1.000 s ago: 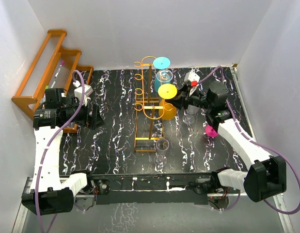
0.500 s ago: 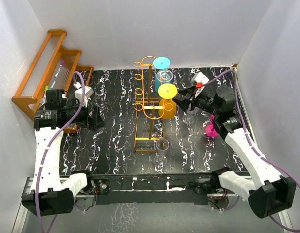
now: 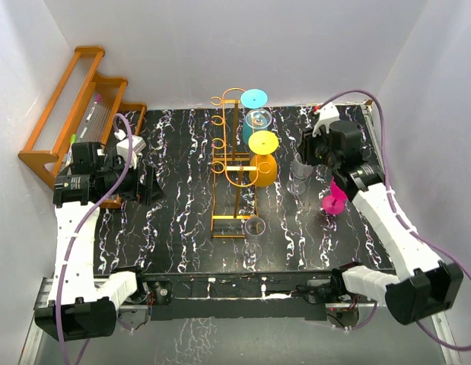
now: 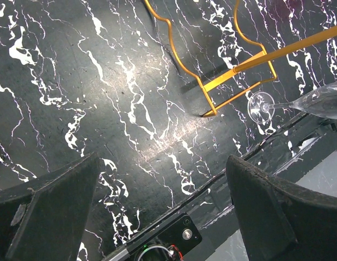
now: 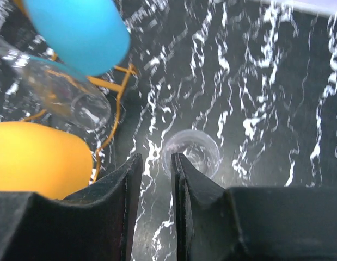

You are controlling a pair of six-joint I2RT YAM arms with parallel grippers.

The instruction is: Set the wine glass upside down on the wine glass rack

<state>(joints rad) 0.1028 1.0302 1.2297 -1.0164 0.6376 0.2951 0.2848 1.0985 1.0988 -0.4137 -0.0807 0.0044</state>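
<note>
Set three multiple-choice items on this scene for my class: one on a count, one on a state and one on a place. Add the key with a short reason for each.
1. How many glasses hang upside down on the wine glass rack?
A. one
B. three
C. four

2. The left tool is:
A. open and empty
B. shut on a glass
C. shut on a rack wire

3. The pink glass is:
A. hanging on the rack
B. on the table, right of the rack
C. held by the left tool

Key:
1 B: a blue-footed glass, a clear glass and a yellow glass hang there.
2 A: its jaws stand wide apart, with only tabletop between them.
3 B: the top view shows it on the tabletop beside the right arm, clear of the rack.
</note>
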